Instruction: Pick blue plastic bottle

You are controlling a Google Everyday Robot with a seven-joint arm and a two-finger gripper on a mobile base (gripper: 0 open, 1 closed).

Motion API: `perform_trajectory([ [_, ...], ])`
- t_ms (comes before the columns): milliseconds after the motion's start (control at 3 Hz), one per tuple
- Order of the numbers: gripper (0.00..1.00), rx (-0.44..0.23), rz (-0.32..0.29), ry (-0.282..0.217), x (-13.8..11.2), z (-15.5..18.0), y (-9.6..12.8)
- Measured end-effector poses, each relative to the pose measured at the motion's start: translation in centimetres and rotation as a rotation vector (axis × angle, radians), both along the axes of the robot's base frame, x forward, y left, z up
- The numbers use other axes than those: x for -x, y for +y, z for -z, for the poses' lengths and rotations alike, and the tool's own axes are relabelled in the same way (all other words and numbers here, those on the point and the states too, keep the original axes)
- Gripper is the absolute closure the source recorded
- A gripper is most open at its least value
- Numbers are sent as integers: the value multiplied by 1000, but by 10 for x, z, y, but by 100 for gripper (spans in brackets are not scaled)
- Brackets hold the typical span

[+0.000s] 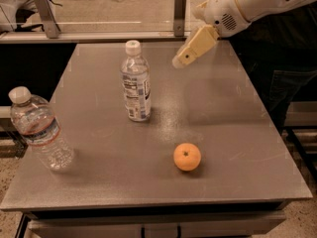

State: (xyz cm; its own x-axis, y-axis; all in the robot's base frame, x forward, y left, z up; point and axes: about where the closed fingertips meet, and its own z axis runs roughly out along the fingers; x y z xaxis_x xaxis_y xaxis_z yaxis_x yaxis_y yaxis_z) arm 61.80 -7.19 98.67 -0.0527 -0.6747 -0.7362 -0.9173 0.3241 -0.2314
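Note:
The blue plastic bottle stands upright near the middle of the grey table. It is slim and clear, with a white cap and a blue-and-white label. My gripper hangs above the table's far side, to the right of the bottle's cap and apart from it. Its cream-coloured fingers point down and to the left. It holds nothing.
A wider clear bottle with a red-striped label stands at the table's left edge. An orange lies toward the front, right of centre. A railing with metal posts runs behind the table.

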Motion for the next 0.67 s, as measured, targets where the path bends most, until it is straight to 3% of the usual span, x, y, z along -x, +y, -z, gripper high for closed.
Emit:
perform_trajectory([
  [667,0,-109,-91,41,9,10,40],
])
